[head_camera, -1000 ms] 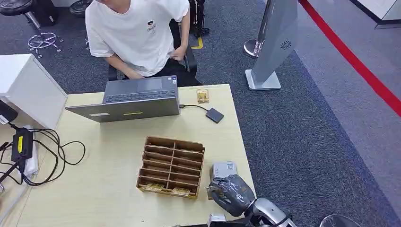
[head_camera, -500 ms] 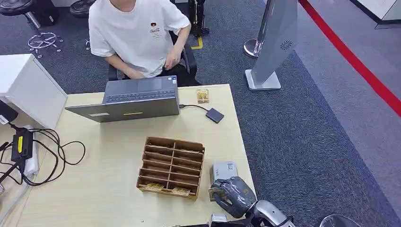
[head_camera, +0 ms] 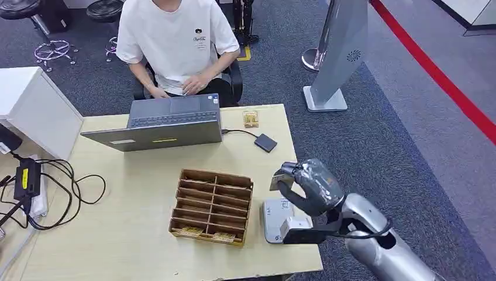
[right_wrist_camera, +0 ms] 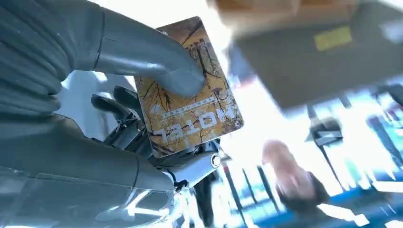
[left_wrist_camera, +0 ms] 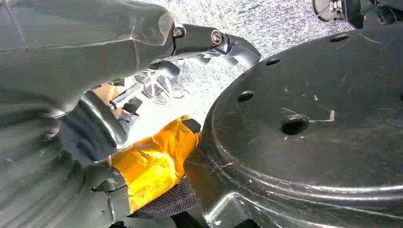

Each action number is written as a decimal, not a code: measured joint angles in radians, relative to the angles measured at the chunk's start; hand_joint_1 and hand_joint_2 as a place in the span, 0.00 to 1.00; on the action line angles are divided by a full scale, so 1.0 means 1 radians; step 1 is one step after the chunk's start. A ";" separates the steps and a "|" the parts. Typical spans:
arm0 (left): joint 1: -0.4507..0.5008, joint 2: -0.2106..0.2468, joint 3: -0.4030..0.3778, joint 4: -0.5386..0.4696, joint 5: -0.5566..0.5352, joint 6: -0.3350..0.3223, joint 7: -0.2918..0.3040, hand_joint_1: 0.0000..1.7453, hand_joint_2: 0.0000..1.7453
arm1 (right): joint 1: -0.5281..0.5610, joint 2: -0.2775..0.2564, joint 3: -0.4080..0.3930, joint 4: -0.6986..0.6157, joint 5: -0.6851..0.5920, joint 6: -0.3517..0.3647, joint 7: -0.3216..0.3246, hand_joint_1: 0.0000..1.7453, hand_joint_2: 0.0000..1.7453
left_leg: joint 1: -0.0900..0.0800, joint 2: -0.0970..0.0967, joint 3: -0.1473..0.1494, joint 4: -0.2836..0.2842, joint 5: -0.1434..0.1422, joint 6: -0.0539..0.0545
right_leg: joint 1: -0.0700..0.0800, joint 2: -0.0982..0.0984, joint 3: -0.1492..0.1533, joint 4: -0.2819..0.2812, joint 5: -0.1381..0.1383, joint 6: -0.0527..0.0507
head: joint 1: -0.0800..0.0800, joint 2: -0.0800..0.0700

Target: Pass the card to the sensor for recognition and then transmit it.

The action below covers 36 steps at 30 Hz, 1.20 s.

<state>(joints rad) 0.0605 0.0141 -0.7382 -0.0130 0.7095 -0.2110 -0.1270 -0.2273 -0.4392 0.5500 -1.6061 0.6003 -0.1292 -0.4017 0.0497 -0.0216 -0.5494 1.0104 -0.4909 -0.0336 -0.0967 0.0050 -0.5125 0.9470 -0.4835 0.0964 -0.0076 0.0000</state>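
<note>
Above the table's edge (head_camera: 304,234), right hand (head_camera: 307,186) pinches card (right_wrist_camera: 187,102) reading "HOTEL".

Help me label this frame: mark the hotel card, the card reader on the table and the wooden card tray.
hotel card (right_wrist_camera: 190,102), right wrist view, its printed face below the thumb.
card reader (head_camera: 270,219), head view, bare grey top.
wooden card tray (head_camera: 234,179), head view, far rim.
</note>
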 joint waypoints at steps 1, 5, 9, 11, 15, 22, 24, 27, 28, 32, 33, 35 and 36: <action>0.000 0.000 -0.002 0.000 0.002 0.000 0.000 0.00 1.00 | -0.030 -0.015 -0.015 -0.028 -0.024 0.025 0.007 1.00 1.00 | 0.000 0.000 0.000 0.000 0.000 0.000 | 0.000 0.000 0.000 0.000 0.000 0.000 | 0.000 0.000; -0.001 0.001 -0.013 0.000 -0.005 -0.002 0.000 0.00 1.00 | -0.162 -0.032 -0.037 -0.083 -0.026 0.106 0.055 1.00 1.00 | 0.000 0.000 0.000 -0.001 0.000 0.000 | 0.000 0.001 0.000 0.001 0.000 0.000 | 0.000 0.000; -0.010 0.009 -0.035 0.000 -0.036 -0.015 0.000 0.00 1.00 | -0.336 0.062 0.031 0.023 0.122 0.099 0.170 1.00 1.00 | 0.001 0.003 0.002 -0.001 0.001 -0.001 | 0.001 0.004 0.000 0.003 0.000 -0.001 | 0.000 0.000; -0.016 0.016 -0.049 0.000 -0.053 -0.022 0.003 0.00 1.00 | -0.411 0.140 0.092 0.129 0.188 0.080 0.235 1.00 1.00 | 0.001 0.004 0.003 -0.001 0.002 -0.003 | 0.001 0.004 0.000 0.005 0.000 -0.002 | 0.000 0.000; -0.029 0.034 -0.079 -0.001 -0.080 -0.024 0.027 0.00 1.00 | -0.554 0.312 0.209 0.432 0.329 -0.014 0.339 1.00 1.00 | 0.002 0.003 0.003 -0.001 0.003 -0.005 | 0.001 0.004 -0.002 0.008 0.000 -0.002 | 0.000 0.000; -0.029 0.058 -0.117 -0.013 -0.100 -0.021 0.055 0.00 1.00 | -0.725 0.477 0.288 0.836 0.476 -0.152 0.433 1.00 1.00 | 0.002 0.000 0.002 0.000 0.004 -0.005 | 0.002 0.002 -0.002 0.008 0.001 -0.002 | 0.001 0.000; -0.029 0.063 -0.123 -0.017 -0.102 -0.019 0.058 0.00 1.00 | -0.756 0.495 0.283 0.906 0.480 -0.168 0.438 1.00 1.00 | 0.002 0.000 0.002 0.000 0.004 -0.005 | 0.002 0.002 -0.002 0.008 0.001 -0.002 | 0.001 0.000; -0.030 0.068 -0.132 -0.020 -0.102 -0.019 0.061 0.00 1.00 | -0.783 0.517 0.264 0.970 0.483 -0.179 0.429 0.00 1.00 | 0.002 0.000 0.002 0.000 0.004 -0.005 | 0.002 0.002 -0.002 0.008 0.001 -0.003 | 0.000 0.000; -0.030 0.069 -0.135 -0.021 -0.101 -0.019 0.062 0.00 1.00 | -0.788 0.522 0.256 0.986 0.482 -0.178 0.425 0.00 1.00 | 0.002 0.000 0.002 0.000 0.004 -0.006 | 0.002 0.001 -0.002 0.008 0.001 -0.003 | 0.000 0.000; -0.030 0.069 -0.137 -0.023 -0.097 -0.019 0.063 0.00 1.00 | -0.792 0.532 0.240 1.020 0.486 -0.178 0.409 0.00 1.00 | 0.002 0.001 0.002 0.000 0.004 -0.006 | 0.002 0.002 -0.002 0.008 0.001 -0.003 | 0.000 0.000; -0.030 0.069 -0.137 -0.024 -0.096 -0.019 0.063 0.00 1.00 | -0.792 0.535 0.237 1.026 0.486 -0.177 0.406 0.00 1.00 | 0.002 0.001 0.002 0.000 0.004 -0.006 | 0.002 0.002 -0.002 0.008 0.001 -0.003 | 0.000 0.000; -0.029 0.069 -0.137 -0.026 -0.094 -0.019 0.063 0.00 1.00 | -0.791 0.539 0.234 1.033 0.486 -0.177 0.401 0.00 1.00 | 0.002 0.000 0.002 0.000 0.004 -0.006 | 0.002 0.002 -0.002 0.008 0.001 -0.003 | 0.000 0.000; -0.029 0.069 -0.137 -0.026 -0.093 -0.019 0.063 0.00 1.00 | -0.791 0.540 0.234 1.036 0.486 -0.177 0.398 0.00 1.00 | 0.002 0.000 0.002 0.000 0.004 -0.006 | 0.002 0.002 -0.002 0.008 0.001 -0.003 | 0.000 0.000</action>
<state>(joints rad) 0.0313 0.0832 -0.8751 -0.0389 0.6168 -0.2300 -0.0645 -1.0178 0.1011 0.7835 -0.5699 1.0861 -0.3067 -0.0034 0.0519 -0.0211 -0.5471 1.0101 -0.4870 -0.0391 -0.0944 0.0071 -0.5149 0.9548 -0.4825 0.0935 -0.0072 0.0000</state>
